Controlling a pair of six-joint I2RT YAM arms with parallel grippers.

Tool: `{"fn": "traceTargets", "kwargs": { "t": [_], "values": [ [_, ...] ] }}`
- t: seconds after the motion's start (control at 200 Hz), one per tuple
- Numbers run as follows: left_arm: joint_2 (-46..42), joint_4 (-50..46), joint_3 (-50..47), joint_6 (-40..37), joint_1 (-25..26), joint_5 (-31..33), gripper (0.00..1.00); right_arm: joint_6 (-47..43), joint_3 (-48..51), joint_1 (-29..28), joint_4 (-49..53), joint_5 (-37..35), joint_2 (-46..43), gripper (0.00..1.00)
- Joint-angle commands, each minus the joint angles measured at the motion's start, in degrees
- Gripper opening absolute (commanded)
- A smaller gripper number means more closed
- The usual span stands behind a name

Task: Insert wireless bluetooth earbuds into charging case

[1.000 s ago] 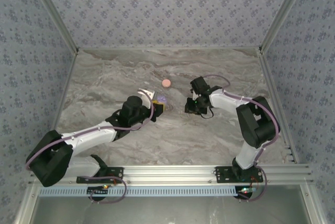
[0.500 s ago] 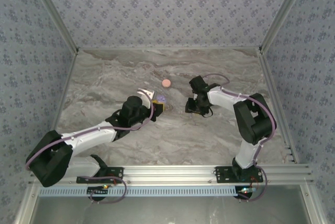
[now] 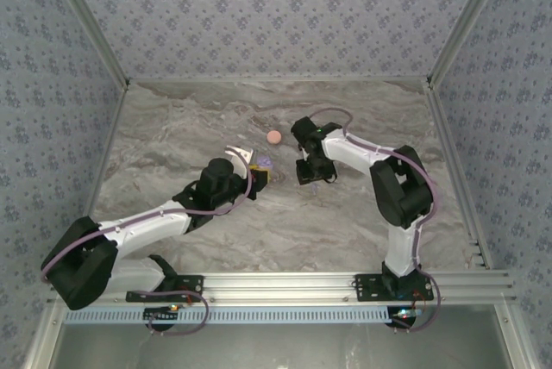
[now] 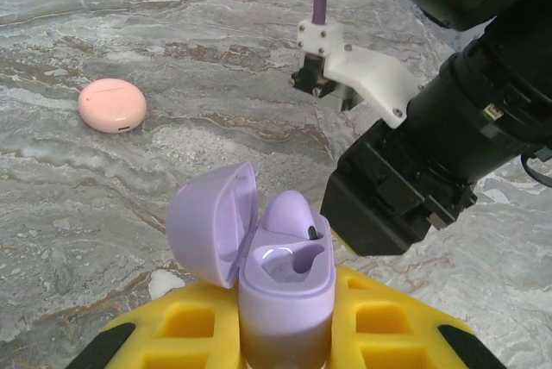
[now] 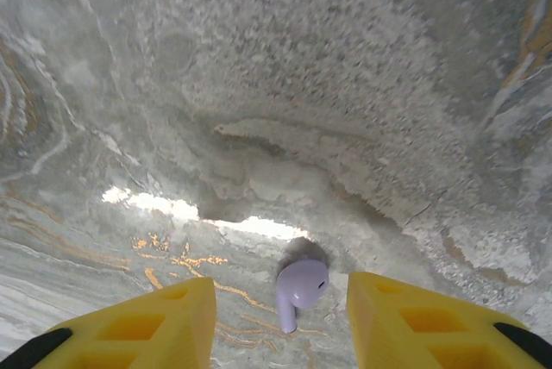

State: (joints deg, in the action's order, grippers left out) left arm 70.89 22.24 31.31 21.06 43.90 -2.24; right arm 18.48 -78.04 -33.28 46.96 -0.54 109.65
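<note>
Fingers of my right gripper [image 5: 278, 300] stand partly open and grip nothing. On the right wrist view the loose earbud [image 5: 300, 286] lies on the marble table [image 5: 259, 84] in the gap between the two yellow pads [image 5: 155, 322], touching neither. Its rounded head points away from the wrist. Its stem runs back toward the camera and leans a little toward the pad on the left of that view. The long axis therefore lies along the gap, crosswise to the closing line, and I judge a squeeze would meet the sides of the bud, not its ends.

The charging case [image 4: 285, 278] is off to this gripper's left, near but apart. My left gripper [image 4: 285, 339] is clamped on its lower body and holds it upright. The lid [image 4: 211, 222] is tipped open, away from the right arm. One lilac bud [image 4: 289, 212] already sits in the farther socket, and the nearer socket looks empty.

The right arm is plainly the nearer one to the loose bud. A salmon-pink case [image 3: 274, 137] lies farther back on the table, clear of both arms.
</note>
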Motion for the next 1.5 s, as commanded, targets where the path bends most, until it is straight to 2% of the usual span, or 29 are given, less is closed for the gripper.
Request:
{"fn": "traceTargets", "kwargs": {
  "t": [0.0,1.099,1.499],
  "values": [
    [-1.37,0.14,-0.35,-0.23,0.27,0.57,0.2,0.7,-1.89,-0.54,4.49,-2.28,1.6,0.47],
    [-1.64,-1.21,0.2,-0.4,0.3,0.65,0.2,4.41,-0.9,-0.71,2.72,-2.8,6.07,0.36],
    [-1.64,-1.49,0.24,-0.13,0.31,0.42,0.2,6.72,2.77,1.64,-0.19,-0.89,6.02,0.26]
  ]
}}
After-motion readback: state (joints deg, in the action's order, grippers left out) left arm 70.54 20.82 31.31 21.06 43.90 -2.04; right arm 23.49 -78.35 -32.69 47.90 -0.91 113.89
